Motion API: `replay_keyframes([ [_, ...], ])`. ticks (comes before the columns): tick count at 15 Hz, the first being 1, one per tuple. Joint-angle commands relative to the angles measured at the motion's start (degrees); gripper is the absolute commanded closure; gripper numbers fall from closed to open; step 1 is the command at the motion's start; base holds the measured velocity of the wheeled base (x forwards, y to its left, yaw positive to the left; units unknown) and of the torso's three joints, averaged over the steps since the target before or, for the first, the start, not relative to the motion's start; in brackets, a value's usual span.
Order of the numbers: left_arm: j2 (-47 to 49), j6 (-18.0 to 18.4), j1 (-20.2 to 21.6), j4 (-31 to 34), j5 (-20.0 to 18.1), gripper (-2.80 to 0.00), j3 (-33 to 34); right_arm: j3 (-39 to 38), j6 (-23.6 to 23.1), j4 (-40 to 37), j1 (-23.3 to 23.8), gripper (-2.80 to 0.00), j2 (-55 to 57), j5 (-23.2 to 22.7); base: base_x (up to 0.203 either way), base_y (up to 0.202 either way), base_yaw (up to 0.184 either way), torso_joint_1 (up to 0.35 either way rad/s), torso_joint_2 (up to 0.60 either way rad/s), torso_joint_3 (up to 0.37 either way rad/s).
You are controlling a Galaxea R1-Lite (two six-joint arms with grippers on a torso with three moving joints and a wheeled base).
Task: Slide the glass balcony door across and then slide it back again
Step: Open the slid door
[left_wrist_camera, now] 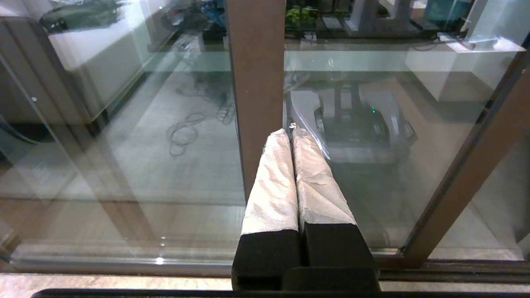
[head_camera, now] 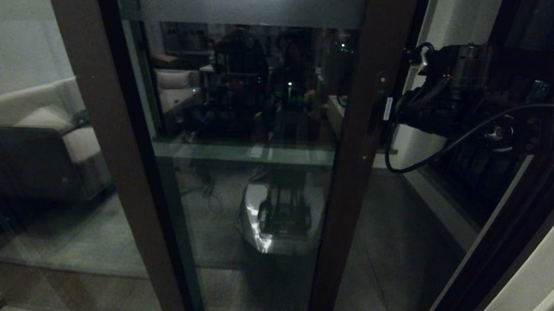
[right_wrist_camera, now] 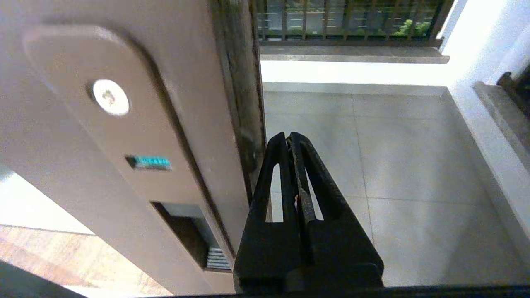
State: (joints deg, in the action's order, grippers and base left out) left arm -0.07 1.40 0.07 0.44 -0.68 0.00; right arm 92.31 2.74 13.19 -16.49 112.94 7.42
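Note:
The glass balcony door (head_camera: 255, 126) fills the middle of the head view, with a frosted top band and dark brown frame. Its right stile (head_camera: 367, 108) stands partway across, and open balcony floor shows to its right. My right gripper (right_wrist_camera: 288, 136) is shut with nothing in it, its black fingertips against the stile's outer edge (right_wrist_camera: 242, 103), beside the recessed handle slot (right_wrist_camera: 186, 236) and a screw (right_wrist_camera: 109, 96). In the head view it sits at the stile (head_camera: 386, 109). My left gripper (left_wrist_camera: 290, 130) is shut and empty, its white-wrapped fingers pointing at a brown frame post (left_wrist_camera: 256, 82).
A plain brown post (head_camera: 103, 132) rises on the left, with a sofa (head_camera: 46, 129) behind the glass. The tiled balcony floor (right_wrist_camera: 414, 165) ends at a barred railing (right_wrist_camera: 343, 20). A white wall and ledge (head_camera: 445, 207) run along the right, next to my right arm (head_camera: 474, 104).

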Motion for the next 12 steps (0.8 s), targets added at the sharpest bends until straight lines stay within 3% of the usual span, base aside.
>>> replay_keyframes([
  [1,0.1,0.0,0.0,0.0,0.0,0.0,0.1,0.1,0.0,0.2,-1.9,0.0,1.0,1.1,0.0,0.0,0.0,0.0,0.0,0.0],
  [12,0.1,0.0,0.0,0.0,0.0,0.0,0.1,0.7,0.0,0.2,-7.9,0.0,3.4,4.6,0.0,0.0,0.0,0.0,0.0,0.0],
])
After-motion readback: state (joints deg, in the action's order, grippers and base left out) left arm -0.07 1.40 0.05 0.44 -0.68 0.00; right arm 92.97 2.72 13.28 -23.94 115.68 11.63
